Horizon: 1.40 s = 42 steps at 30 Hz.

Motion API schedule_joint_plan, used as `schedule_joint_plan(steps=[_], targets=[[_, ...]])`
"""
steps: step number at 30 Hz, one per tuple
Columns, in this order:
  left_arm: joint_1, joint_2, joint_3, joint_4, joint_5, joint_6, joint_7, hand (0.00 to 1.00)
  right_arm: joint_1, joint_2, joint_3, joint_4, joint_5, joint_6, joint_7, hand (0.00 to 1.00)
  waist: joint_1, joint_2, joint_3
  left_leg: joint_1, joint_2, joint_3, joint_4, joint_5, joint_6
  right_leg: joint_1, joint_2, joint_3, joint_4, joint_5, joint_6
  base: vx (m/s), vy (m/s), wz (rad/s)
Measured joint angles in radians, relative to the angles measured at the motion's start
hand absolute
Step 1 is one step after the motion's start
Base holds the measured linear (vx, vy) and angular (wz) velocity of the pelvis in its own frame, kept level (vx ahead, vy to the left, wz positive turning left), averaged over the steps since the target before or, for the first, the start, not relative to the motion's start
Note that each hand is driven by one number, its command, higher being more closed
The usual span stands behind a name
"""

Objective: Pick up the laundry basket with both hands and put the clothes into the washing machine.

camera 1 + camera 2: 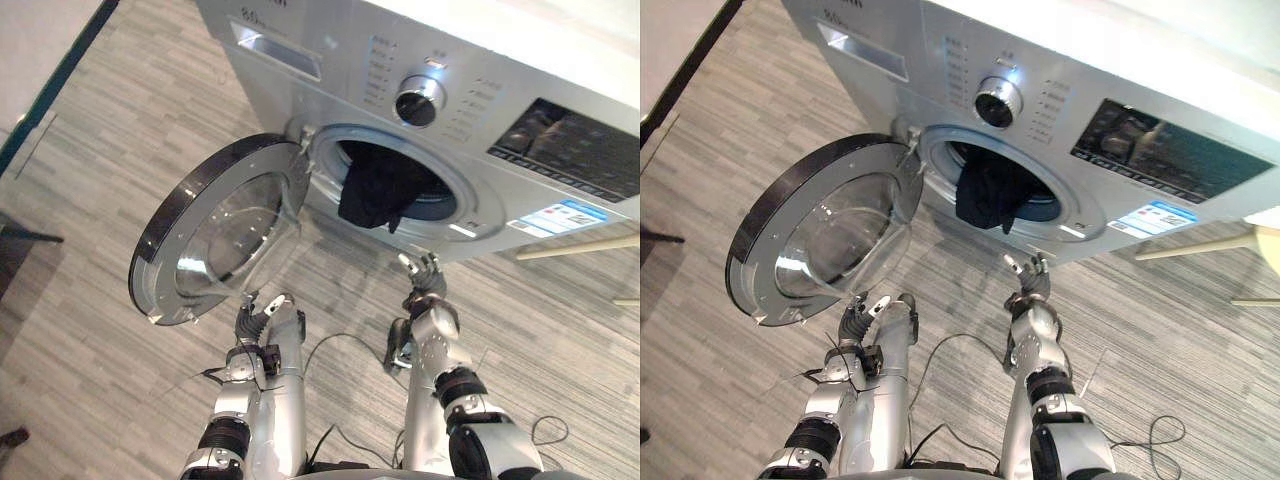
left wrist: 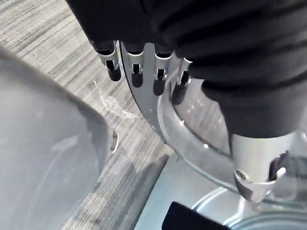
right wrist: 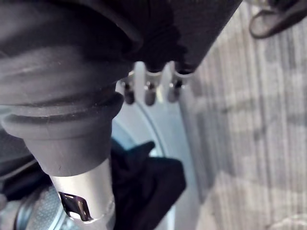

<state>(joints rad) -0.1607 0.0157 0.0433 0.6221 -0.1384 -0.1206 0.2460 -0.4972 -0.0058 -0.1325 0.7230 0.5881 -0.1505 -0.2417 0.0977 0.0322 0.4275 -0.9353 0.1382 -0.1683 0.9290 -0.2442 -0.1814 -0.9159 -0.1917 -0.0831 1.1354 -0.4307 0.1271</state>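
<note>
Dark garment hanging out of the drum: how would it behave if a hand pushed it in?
Probably floppy: the garment drapes in folds over the drum's lip. A push would likely bunch it, not slide it whole. It may slip back out, since much hangs outside.

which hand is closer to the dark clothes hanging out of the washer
Right. The right hand is just below the dark clothes; the left hand is farther off, by the lower edge of the open door.
</note>
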Motion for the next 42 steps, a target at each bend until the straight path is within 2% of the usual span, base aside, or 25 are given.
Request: schedule_joint_plan(steps=[5, 9, 13, 17, 20, 23, 30, 35, 42], targets=[[-0.029, 0.021, -0.038, -0.082, -0.071, -0.025, 0.002, 0.00, -0.122, -0.063, -0.058, 0.034, 0.014, 0.001, -0.019, 0.00, 0.008, 0.005, 0.042, -0.124, -0.033, -0.018, 0.067, 0.001, -0.003, -0.097, -0.037, -0.017, 0.072, -0.036, 0.004, 0.05, -0.002, 0.30], [-0.038, 0.045, -0.079, -0.137, -0.096, -0.043, 0.011, 0.00, -0.175, -0.136, -0.084, 0.086, 0.040, 0.005, -0.021, 0.00, 0.029, 0.009, 0.063, -0.221, -0.054, -0.015, 0.120, -0.002, 0.004, -0.162, -0.059, -0.014, 0.131, -0.074, 0.006, 0.07, 0.006, 0.38], [-0.034, 0.049, -0.117, -0.219, -0.149, -0.065, 0.018, 0.00, -0.224, -0.216, -0.085, 0.112, 0.051, 0.008, -0.020, 0.00, 0.062, 0.017, 0.094, -0.302, -0.075, -0.006, 0.156, -0.010, 0.019, -0.236, -0.079, 0.007, 0.174, -0.097, 0.030, 0.04, 0.038, 0.21], [-0.034, 0.050, -0.162, -0.293, -0.173, -0.085, 0.017, 0.00, -0.261, -0.304, -0.067, 0.158, 0.101, 0.021, -0.020, 0.00, 0.088, 0.024, 0.098, -0.384, -0.102, -0.003, 0.203, -0.018, 0.031, -0.310, -0.102, 0.026, 0.223, -0.113, 0.046, 0.02, 0.059, 0.19], [-0.023, 0.054, -0.191, -0.349, -0.185, -0.096, 0.017, 0.00, -0.272, -0.376, -0.006, 0.167, 0.154, 0.024, -0.020, 0.00, 0.093, 0.031, 0.101, -0.439, -0.126, 0.006, 0.234, -0.021, 0.036, -0.363, -0.123, 0.048, 0.261, -0.126, 0.060, 0.01, 0.058, 0.20], [-0.013, 0.058, -0.203, -0.388, -0.188, -0.105, 0.016, 0.00, -0.284, -0.407, 0.028, 0.170, 0.157, 0.024, -0.025, 0.00, 0.101, 0.031, 0.101, -0.473, -0.134, 0.010, 0.251, -0.023, 0.041, -0.395, -0.128, 0.058, 0.278, -0.128, 0.063, 0.00, 0.049, 0.06], [-0.013, 0.066, -0.213, -0.471, -0.196, -0.111, 0.017, 0.00, -0.296, -0.445, 0.052, 0.111, 0.171, 0.025, -0.050, 0.00, 0.094, 0.031, 0.101, -0.561, -0.156, 0.000, 0.296, -0.022, 0.040, -0.473, -0.140, 0.067, 0.335, -0.142, 0.058, 0.00, 0.016, 0.10], [0.035, 0.065, -0.194, -0.559, -0.204, -0.120, 0.020, 0.00, -0.296, -0.451, 0.048, -0.062, 0.211, 0.066, -0.079, 0.00, 0.084, 0.037, 0.104, -0.621, -0.159, -0.001, 0.330, -0.019, 0.035, -0.531, -0.142, 0.076, 0.371, -0.146, 0.060, 0.00, 0.000, 0.03], [0.078, 0.047, -0.159, -0.628, -0.204, -0.125, 0.021, 0.00, -0.287, -0.452, 0.032, -0.133, 0.236, 0.067, -0.124, 0.00, 0.070, 0.037, 0.105, -0.673, -0.158, -0.003, 0.370, -0.019, 0.036, -0.573, -0.144, 0.087, 0.402, -0.146, 0.061, 0.00, 0.000, 0.00]])
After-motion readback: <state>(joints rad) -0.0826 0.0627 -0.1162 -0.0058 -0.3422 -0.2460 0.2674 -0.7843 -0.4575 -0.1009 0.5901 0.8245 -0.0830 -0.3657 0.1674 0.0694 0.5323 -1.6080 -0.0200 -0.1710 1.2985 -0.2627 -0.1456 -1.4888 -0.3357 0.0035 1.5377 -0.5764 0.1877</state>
